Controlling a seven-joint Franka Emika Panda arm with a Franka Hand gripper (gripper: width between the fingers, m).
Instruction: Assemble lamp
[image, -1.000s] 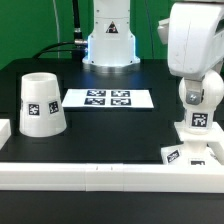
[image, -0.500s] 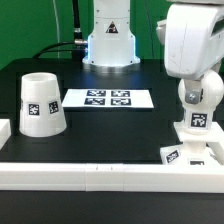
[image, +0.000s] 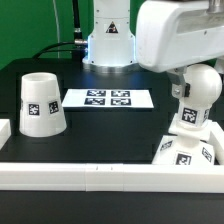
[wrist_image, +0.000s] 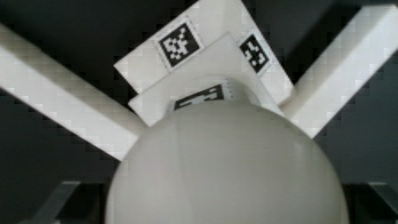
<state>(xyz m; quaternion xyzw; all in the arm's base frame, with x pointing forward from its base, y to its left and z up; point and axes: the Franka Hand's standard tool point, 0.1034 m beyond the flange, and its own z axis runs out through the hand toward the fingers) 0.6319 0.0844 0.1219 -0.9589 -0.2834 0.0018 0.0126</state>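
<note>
The lamp's round-headed bulb (image: 195, 96) stands on its stem on the square base (image: 184, 150) at the exterior view's right, near the front rail. The bulb and base look tilted. The tapered shade (image: 40, 103) stands mouth-down at the left. In the wrist view the bulb head (wrist_image: 222, 155) fills the picture, with the tagged base (wrist_image: 205, 50) beyond it. My gripper (wrist_image: 214, 205) is closed on the bulb head. Its dark fingers (wrist_image: 59, 200) stand at either side of the bulb. In the exterior view the arm's body partly hides the gripper.
The marker board (image: 108, 98) lies in the middle of the black table. A long white border rail (image: 90, 175) runs along the front. Two rails (wrist_image: 54, 90) converge under the bulb head in the wrist view. The robot's pedestal (image: 108, 45) stands at the back.
The arm has turned almost in place over the bulb. The bulb and base have shifted a little left and now look tilted.
</note>
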